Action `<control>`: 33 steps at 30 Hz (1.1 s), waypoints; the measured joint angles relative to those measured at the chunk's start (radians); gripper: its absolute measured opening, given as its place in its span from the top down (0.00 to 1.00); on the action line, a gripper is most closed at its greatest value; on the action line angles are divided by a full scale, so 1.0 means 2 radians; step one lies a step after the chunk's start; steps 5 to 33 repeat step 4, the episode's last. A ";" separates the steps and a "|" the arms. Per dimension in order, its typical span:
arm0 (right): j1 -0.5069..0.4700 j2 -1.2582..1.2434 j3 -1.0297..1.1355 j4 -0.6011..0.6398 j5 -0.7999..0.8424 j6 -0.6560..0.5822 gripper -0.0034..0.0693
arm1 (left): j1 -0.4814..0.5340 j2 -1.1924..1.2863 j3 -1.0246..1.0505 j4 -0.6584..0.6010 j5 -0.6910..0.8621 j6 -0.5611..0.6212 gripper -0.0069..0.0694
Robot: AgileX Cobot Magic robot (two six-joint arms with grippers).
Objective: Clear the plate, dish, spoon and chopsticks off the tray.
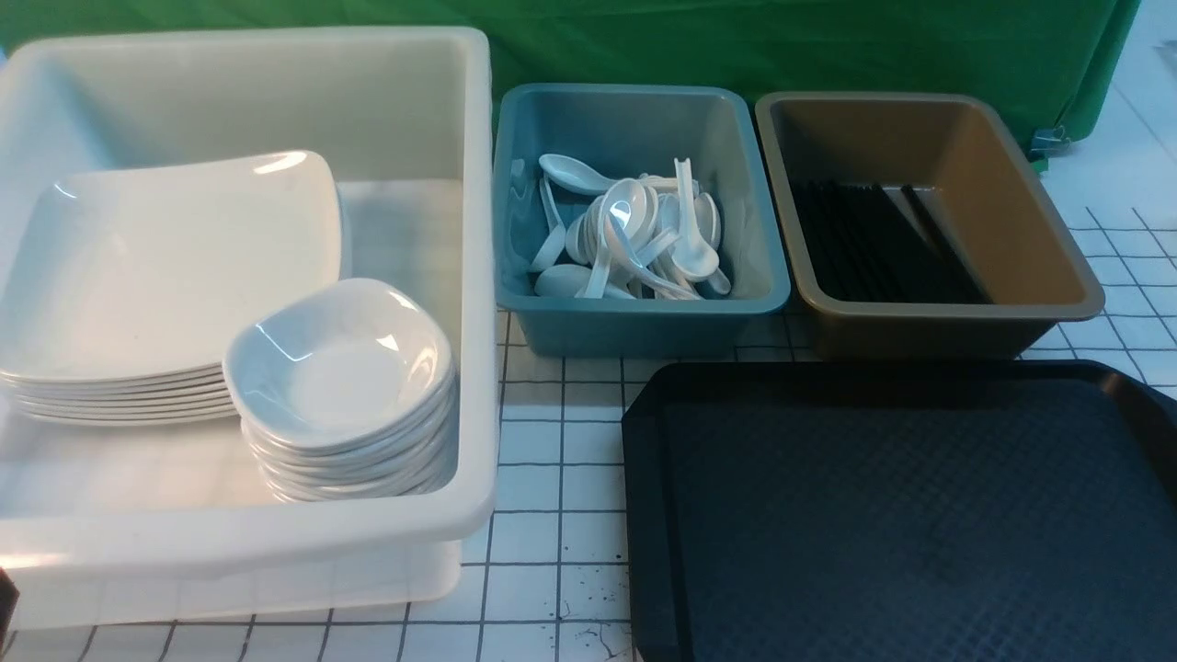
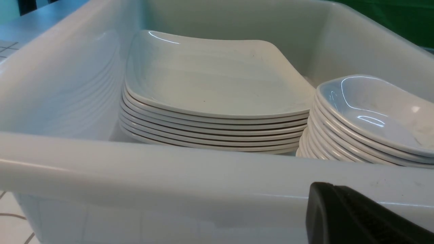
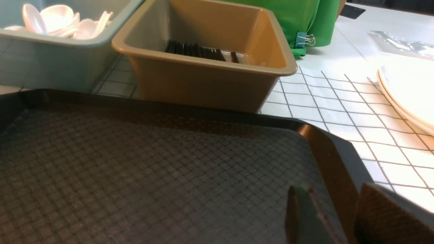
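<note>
Low over the tray's (image 3: pixel 152 176) near right corner hangs my right claw (image 3: pixel 332 217), jaws spread with a clear gap and nothing between them. My left claw (image 2: pixel 359 217) shows only one dark finger in front of the white tub (image 2: pixel 169 176), but it is pressed together. Outward now: the tray looks bare in the front view. Plates (image 1: pixel 175 267) sit stacked in the tub beside the stacked dishes (image 1: pixel 345 368). Spoons (image 1: pixel 634 230) fill the blue bin (image 1: pixel 644 322); chopsticks (image 1: pixel 874 239) lie in the brown bin (image 1: pixel 938 317). Clearing looks finished to me. The risk from here: a careless lift could snag the tray rim or bump the tub wall and shake those stacks.
</note>
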 joint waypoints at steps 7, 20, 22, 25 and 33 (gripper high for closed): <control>0.000 0.000 0.000 0.000 0.000 0.000 0.62 | 0.000 0.000 0.000 0.000 0.000 0.000 0.91; 0.000 0.000 0.000 0.000 0.000 0.000 0.62 | 0.000 0.000 0.000 0.000 0.000 0.000 0.91; 0.000 0.000 0.000 0.000 0.000 0.000 0.62 | 0.000 0.000 0.000 0.000 0.000 0.000 0.91; 0.000 0.000 0.000 0.000 0.000 0.000 0.62 | 0.000 0.000 0.000 0.000 0.000 0.000 0.91; 0.000 0.000 0.000 0.000 0.000 0.000 0.62 | 0.000 0.000 0.000 0.000 0.000 0.000 0.91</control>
